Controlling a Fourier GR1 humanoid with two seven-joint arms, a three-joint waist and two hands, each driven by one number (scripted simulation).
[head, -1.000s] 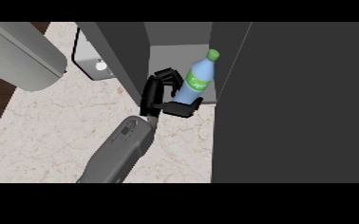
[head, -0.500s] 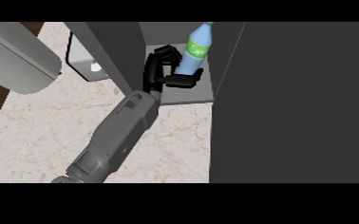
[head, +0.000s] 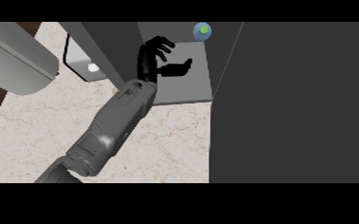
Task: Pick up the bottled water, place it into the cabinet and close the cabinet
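The water bottle [head: 203, 31] is tipped towards me at the back of the cabinet's grey shelf [head: 186, 88]. I see it from above: a pale blue top with a green cap. My left hand [head: 155, 61] is inside the cabinet, just in front and to the left of the bottle. It is open and apart from the bottle, fingers pointing up and thumb out to the right. The grey forearm [head: 112, 123] comes in from the lower left. My right hand does not show.
A wide dark panel [head: 294, 99] of the cabinet fills the right side. A narrower dark panel [head: 105, 47] stands left of the hand, with a black-edged box [head: 88, 66] behind it. A large pale grey rounded object [head: 21, 61] sits at the left, over the marble counter [head: 161, 142].
The hand carried the tilted bottle deeper into the cabinet and let go. Its fingers are now straight, and the hand has moved a little further in.
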